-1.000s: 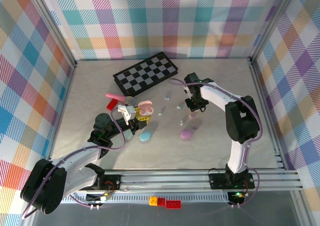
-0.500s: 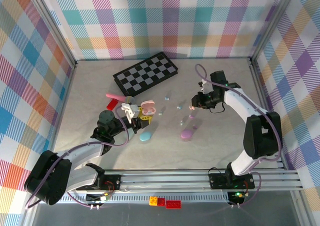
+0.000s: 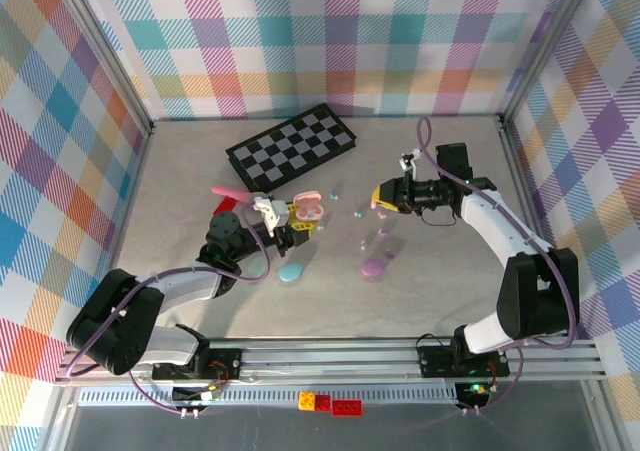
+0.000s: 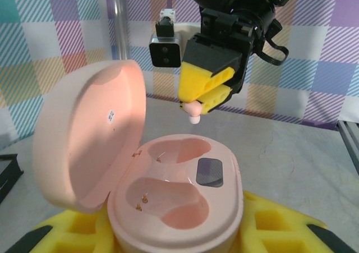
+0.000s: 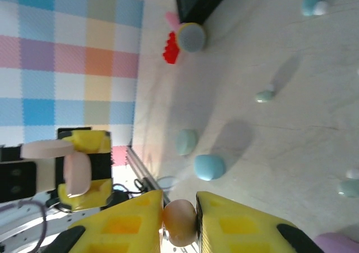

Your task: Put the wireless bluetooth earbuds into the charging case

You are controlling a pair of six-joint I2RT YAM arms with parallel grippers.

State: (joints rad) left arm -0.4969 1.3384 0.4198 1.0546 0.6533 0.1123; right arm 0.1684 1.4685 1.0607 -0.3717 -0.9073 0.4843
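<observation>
Pinching a seemingly pink earbud (image 5: 179,222), right gripper (image 3: 384,199) faces left gripper (image 3: 297,227) clamping open case (image 4: 174,219)

My top camera sits high behind the near edge of the desk (image 3: 180,171) and looks down on all of it, with the far edge at the top of the view. The left wrist camera rides low and very close behind the open pink case (image 4: 230,199) held in the left tool (image 3: 298,226), facing across the desk at the right tool (image 4: 205,93). The right wrist camera, rolled sideways, looks past its own fingers (image 5: 235,225) and the pink bud (image 5: 179,222) back at the left tool. Both wrist views share the mid-desk stretch, which the top view also covers.
</observation>
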